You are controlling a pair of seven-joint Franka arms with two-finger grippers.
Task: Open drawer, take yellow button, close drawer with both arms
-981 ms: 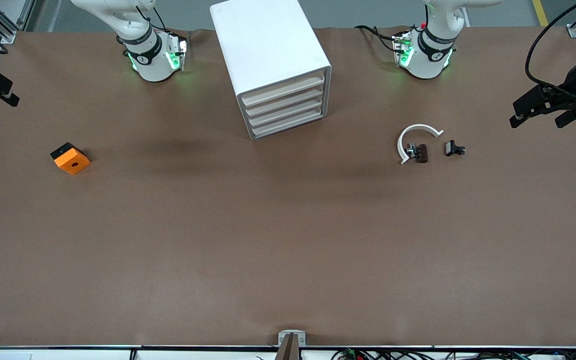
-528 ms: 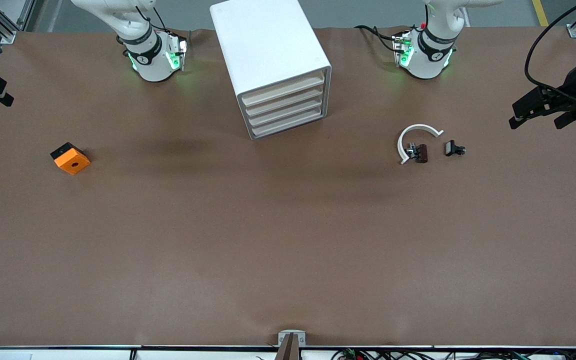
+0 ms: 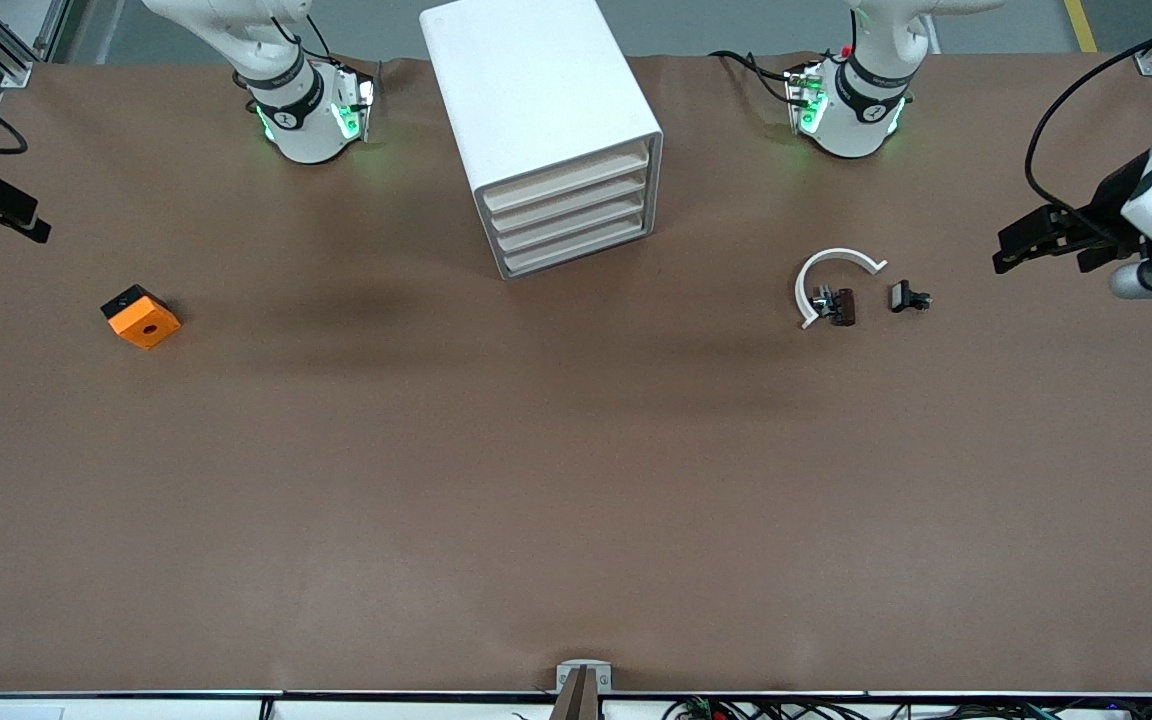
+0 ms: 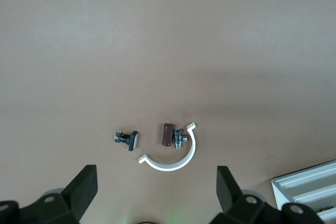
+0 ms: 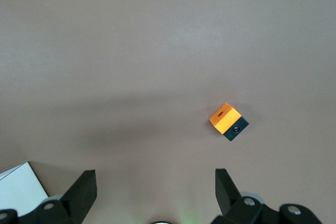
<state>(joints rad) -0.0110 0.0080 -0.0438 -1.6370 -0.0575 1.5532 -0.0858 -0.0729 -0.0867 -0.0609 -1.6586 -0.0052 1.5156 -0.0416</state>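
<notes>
The orange block (image 3: 140,317) sits nearest the front camera, toward the right arm's end of the table; in the right wrist view it (image 5: 228,121) lies on bare tabletop well ahead of the right gripper's (image 5: 155,190) two black fingers (image 5: 84,191), which stand wide apart with nothing between them. That gripper (image 3: 6,210) hangs over the table edge at the right arm's end, well apart from the block.

A little farther from the camera, toward the left arm's end, lie the two small black clips: one clip (image 3: 839,305) touches the white curved strip (image 3: 833,271), the other clip (image 3: 908,297) lies just beside it. In the left wrist view these pieces (image 4: 169,150) sit ahead of the left gripper's (image 4: 156,187) spread fingers (image 4: 227,186), roughly in line with the gap but not between the tips, untouched. The left gripper (image 3: 1046,232) is up over the table's edge region at the left arm's end, empty, its fingers apart.

Farther still stands the white cabinet (image 3: 536,90), between the two arm bases. The drawer (image 3: 566,175), highest of four cream fronts, is shut flush with the others and lies well apart from both sets of fingers. A corner of the cabinet (image 4: 310,187) shows at the rim of the left wrist view. The button is not visible in any view
</notes>
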